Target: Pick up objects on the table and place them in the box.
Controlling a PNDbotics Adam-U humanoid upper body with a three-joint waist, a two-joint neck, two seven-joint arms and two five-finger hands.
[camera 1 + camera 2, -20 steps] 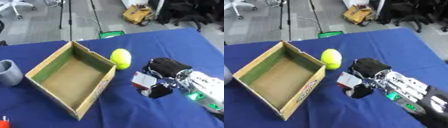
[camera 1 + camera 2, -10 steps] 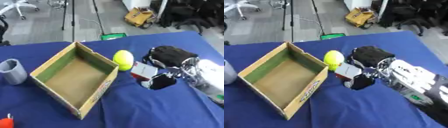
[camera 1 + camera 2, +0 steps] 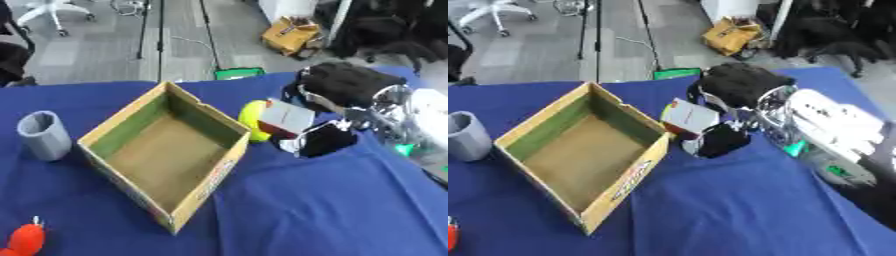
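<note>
An open cardboard box (image 3: 210,180) with a green inner wall stands empty at the table's middle left. My right hand (image 3: 341,90), black with silver joints, comes in from the right and is shut on a small white and red carton (image 3: 284,119), held above the blue cloth just right of the box's far right corner. A yellow ball (image 3: 252,118) lies against that corner, partly hidden behind the carton. In the right eye view the carton (image 3: 689,116) covers the ball almost wholly. My left hand shows in no view.
A grey cup (image 3: 42,135) stands left of the box. A red object (image 3: 24,239) lies at the lower left edge. The blue table's far edge runs behind the box, with floor, stands and chairs beyond it.
My right hand has carried the small carton leftward, from beside the ball to in front of it, close to the box's corner. The camera has also shifted.
</note>
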